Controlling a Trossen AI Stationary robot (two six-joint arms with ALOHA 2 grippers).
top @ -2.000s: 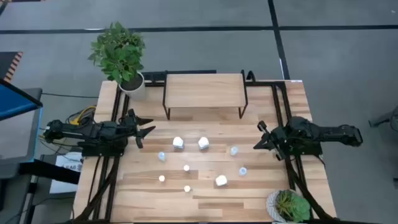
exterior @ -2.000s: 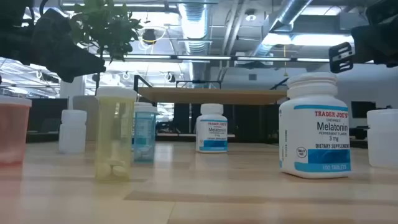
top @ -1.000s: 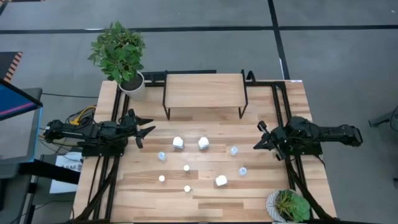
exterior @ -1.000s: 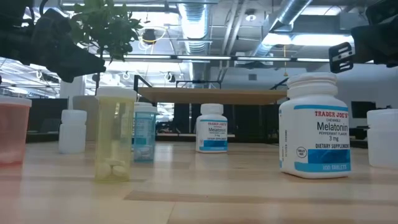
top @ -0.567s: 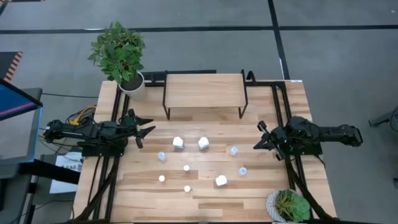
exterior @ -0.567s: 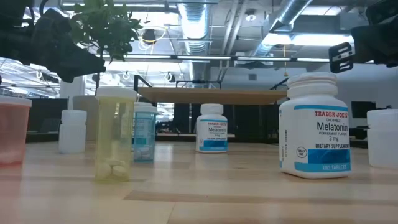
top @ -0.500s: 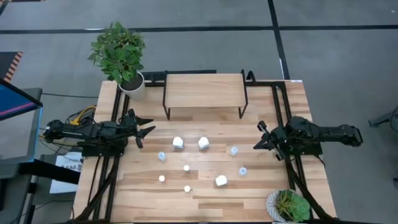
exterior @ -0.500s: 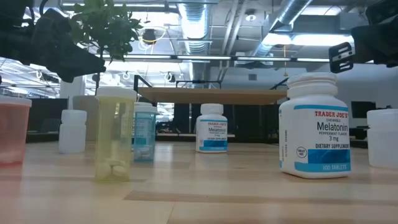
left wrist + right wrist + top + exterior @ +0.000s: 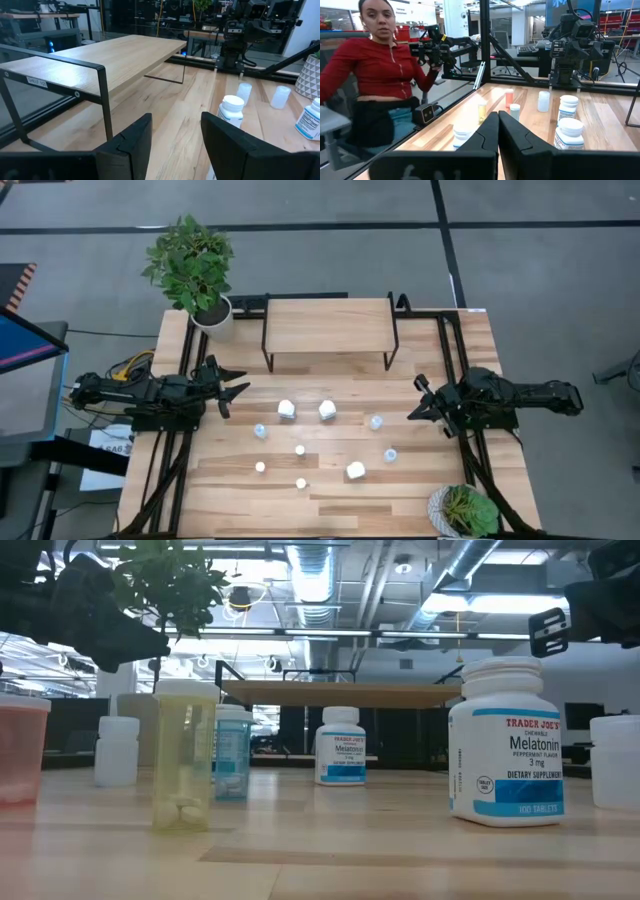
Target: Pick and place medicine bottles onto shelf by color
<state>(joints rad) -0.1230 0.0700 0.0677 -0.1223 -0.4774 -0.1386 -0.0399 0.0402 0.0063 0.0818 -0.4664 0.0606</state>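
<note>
- Left gripper (image 9: 236, 390): jaws parted with a clear gap and nothing between them; it hovers at the counter's left edge, pointing inward. In the left wrist view the two dark fingers (image 9: 131, 145) frame bare wood.
- Right gripper (image 9: 420, 402): jaws pressed together, holding nothing; it sits at the counter's right edge, pointing inward. In the right wrist view the fingers (image 9: 487, 134) meet along a thin seam.
- Medicine bottles (image 9: 326, 410): scattered upright on the open counter between the two grippers, none touched by either. Two chunky white ones stand side by side nearest the shelf, and a third (image 9: 355, 471) stands nearer the front edge.
- Pale blue bottles (image 9: 376, 422): one to the right of the white pair, one (image 9: 390, 455) nearer the front, one (image 9: 260, 431) on the left side.
- Smallest bottles (image 9: 299, 450): three grouped near the front centre, well apart from both grippers.
- Shelf (image 9: 328, 326): light-wood board on a black frame, at the far middle of the counter (image 9: 230, 500); no bottle stands on it.
- Potted plant (image 9: 192, 268): at the far left corner, beside the shelf; a second plant (image 9: 466, 511) at the near right corner.
- Person (image 9: 380, 80): in a red top, seated beyond the counter, seen in the right wrist view.
</note>
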